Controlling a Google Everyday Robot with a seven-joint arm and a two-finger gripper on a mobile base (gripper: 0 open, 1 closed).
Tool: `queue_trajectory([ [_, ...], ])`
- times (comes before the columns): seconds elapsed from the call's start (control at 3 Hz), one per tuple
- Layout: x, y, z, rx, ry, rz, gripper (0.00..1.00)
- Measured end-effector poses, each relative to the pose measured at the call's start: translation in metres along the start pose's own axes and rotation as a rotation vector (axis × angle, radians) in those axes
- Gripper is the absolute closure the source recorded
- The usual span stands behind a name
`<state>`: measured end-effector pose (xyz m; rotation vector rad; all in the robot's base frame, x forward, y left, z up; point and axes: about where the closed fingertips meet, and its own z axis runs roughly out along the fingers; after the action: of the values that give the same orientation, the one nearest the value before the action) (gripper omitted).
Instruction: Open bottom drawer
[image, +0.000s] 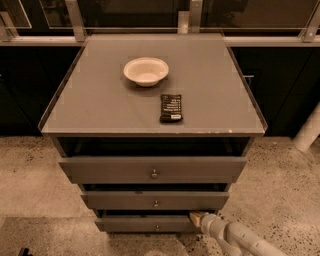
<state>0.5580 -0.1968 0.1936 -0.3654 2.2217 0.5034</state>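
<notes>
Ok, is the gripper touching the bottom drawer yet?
Cannot tell. In the camera view the gripper overlaps the right end of the bottom drawer, but neither contact nor a gap shows plainly.
</notes>
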Motion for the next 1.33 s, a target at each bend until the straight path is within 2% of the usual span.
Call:
queue_trajectory([
  [0.67, -0.0024, -0.0005, 0.0074, -0.003, -0.002, 0.014, 1.00],
  [1.0, 0.0008, -0.0007, 0.0080, -0.018, 0.027, 0.040, 1.00],
  [1.33, -0.0002, -0.0004, 0.0072, -0.018, 0.027, 0.040, 1.00],
])
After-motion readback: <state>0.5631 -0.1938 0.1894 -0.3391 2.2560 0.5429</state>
